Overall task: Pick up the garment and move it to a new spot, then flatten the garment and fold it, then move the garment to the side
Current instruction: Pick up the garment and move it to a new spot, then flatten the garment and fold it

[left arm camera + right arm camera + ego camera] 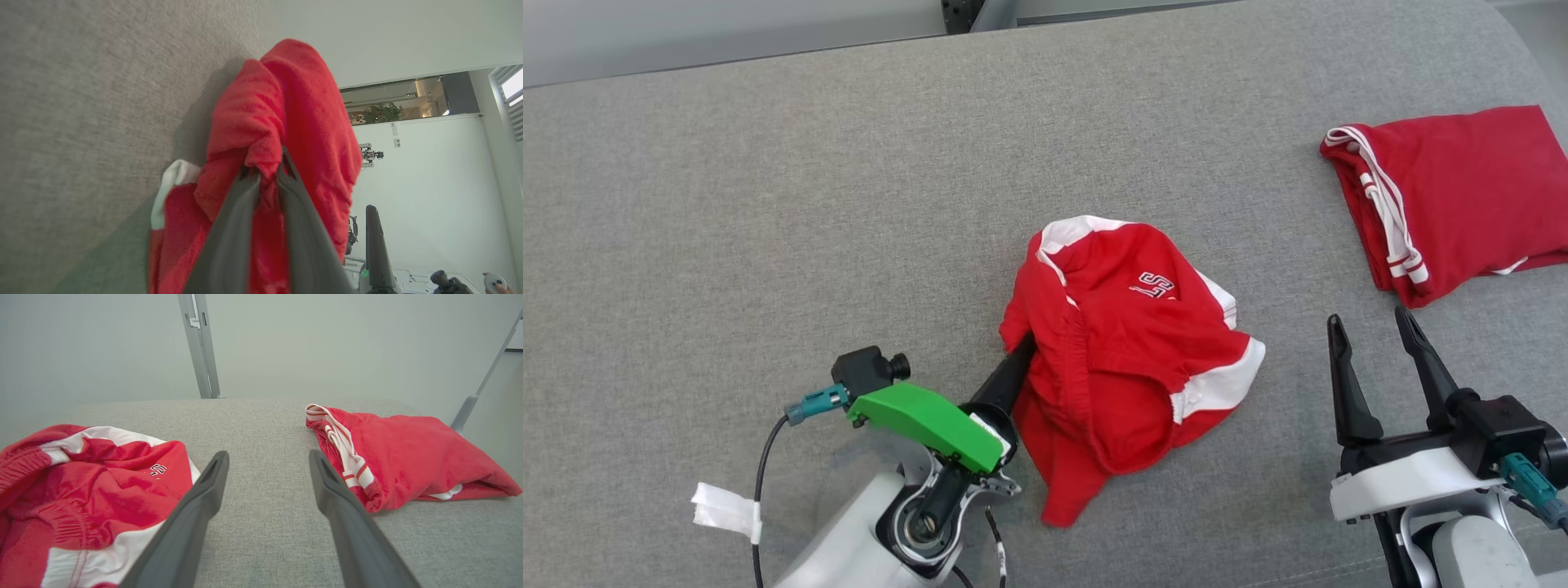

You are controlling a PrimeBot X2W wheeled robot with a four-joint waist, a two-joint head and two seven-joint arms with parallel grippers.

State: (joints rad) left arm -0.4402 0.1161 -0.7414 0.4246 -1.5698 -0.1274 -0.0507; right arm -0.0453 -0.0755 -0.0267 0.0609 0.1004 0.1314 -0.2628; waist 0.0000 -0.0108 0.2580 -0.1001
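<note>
The garment (1127, 359), red with white panels and a small patch of lettering, lies crumpled in the middle of the head view, a little below centre, on the grey fabric surface (849, 163). The heap is somewhat taller than wide in that frame: its long axis runs from a white-edged fold at its top to a narrow red tail pointing at the lower edge. The left gripper (1023, 349) meets its left edge. That arm rises from the bottom edge left of centre, a green cover (927, 425) on the wrist, with the dark fingers slanting up and to the right into the cloth. In the left wrist view the left gripper (264, 168) has its fingers drawn almost together, pinching a fold of the garment (286, 114), which bunches up above the tips. The right gripper (1368, 320) stands at the lower right of the head view, fingers pointing up the frame, spread wide and holding nothing. In the right wrist view the right gripper (267, 455) hovers over bare surface between the garment (102, 490) at the left and a folded red garment (408, 457) at the right. That folded red garment (1454, 196) lies at the upper right of the head view, well apart from the heap.
</note>
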